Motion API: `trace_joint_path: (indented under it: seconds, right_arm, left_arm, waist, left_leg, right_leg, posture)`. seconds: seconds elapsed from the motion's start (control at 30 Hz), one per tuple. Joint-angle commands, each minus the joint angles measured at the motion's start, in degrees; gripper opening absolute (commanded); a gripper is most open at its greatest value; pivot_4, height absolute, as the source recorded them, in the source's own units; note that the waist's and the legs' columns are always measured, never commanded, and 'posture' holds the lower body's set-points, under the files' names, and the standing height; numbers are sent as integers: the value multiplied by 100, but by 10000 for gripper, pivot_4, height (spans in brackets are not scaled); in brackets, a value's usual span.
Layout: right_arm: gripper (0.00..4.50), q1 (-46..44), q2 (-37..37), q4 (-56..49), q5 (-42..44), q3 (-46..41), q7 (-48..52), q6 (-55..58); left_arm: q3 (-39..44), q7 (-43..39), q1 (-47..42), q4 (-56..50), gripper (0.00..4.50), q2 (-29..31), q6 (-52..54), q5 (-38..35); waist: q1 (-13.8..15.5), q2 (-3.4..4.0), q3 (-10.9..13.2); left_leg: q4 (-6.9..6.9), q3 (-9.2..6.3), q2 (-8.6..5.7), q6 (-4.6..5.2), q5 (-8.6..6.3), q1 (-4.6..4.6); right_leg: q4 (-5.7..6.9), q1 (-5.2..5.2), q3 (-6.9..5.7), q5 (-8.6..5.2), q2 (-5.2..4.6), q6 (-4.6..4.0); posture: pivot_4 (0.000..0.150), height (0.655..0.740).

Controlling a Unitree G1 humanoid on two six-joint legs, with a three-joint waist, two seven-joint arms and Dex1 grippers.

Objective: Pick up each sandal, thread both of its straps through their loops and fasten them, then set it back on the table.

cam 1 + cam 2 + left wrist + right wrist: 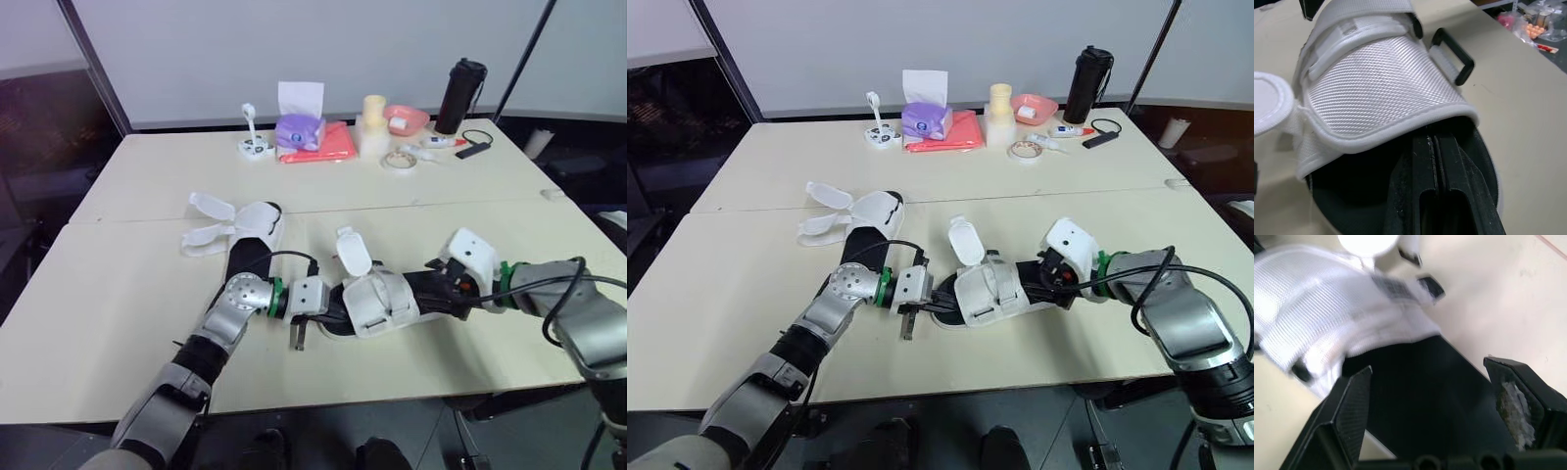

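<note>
One white sandal (380,302) with a black sole lies on the near table between my two grippers. One round-ended strap (353,252) stands up loose, and a black loop (1452,56) shows at its side. My left gripper (1437,161) is shut, its fingers pushed in under the white upper and resting on the insole. My right gripper (1435,396) is open, with one finger on each side of the sandal's black heel end. The second sandal (243,235) lies farther back on the left, both straps spread open.
At the back of the table stand a purple tissue box (299,129) on a red folder (328,147), a cream container (372,125), a pink bowl (405,118), a black bottle (460,95) and a tape roll (399,161). A seam (441,204) joins the two tables.
</note>
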Motion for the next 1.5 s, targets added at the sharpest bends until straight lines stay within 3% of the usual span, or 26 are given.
trace_joint_path:
  seconds: [0.03, 0.5, 0.8, 0.97, 1.1, 1.5]
  right_arm:
    - [39661, 77, 130, -550, 316, -117, -101, 349]
    - [39661, 343, 20, -1064, 648, -84, -310, 723]
    - [39661, 227, -689, -945, 1104, -904, 43, 932]
    - [39661, -855, 109, -538, 1886, -1148, -349, 2002]
    - [39661, -1438, 786, -111, 1972, -931, -859, 2529]
    - [39661, -1928, 2132, 1711, 1956, -346, -1222, 2142]
  left_arm:
    - [124, 95, -190, 179, 0, 6, -38, 31]
    - [200, -52, -357, 443, 0, 88, -191, -2]
    - [38, -239, -298, 645, 0, 178, -346, 174]
    - [-56, -114, -438, 1204, 0, 52, -646, 423]
    - [-95, -154, -483, 1448, 0, 11, -833, 508]
    - [-40, -112, -449, 1401, 0, -6, -835, 440]
  waist:
    - [1, 0, 0]
    - [-4, -2, 1]
    - [6, -2, 0]
    - [19, -3, -1]
    - [51, -6, -5]
    - [92, -4, -7]
  left_leg:
    - [-1, -1, 0, 0, 0, -1]
    - [-4, -1, -1, 0, 0, -1]
    - [-4, 1, 0, 0, 0, -1]
    - [3, -2, 1, 0, 0, 3]
    - [5, -9, -2, 1, 0, 5]
    - [6, -8, -5, 1, 1, 4]
  right_leg:
    - [0, -1, 0, 0, 0, 0]
    - [0, -2, -1, 0, 1, 1]
    - [-1, 0, -1, 0, 0, 1]
    - [-1, 9, -3, 1, 0, 0]
    - [-1, 15, -5, 1, -1, 1]
    - [8, 7, -3, 3, 0, 3]
  posture:
    - [1500, 7400]
    - [1500, 7400]
    - [1500, 7400]
    - [1500, 7400]
    - [1500, 7400]
    - [1500, 7400]
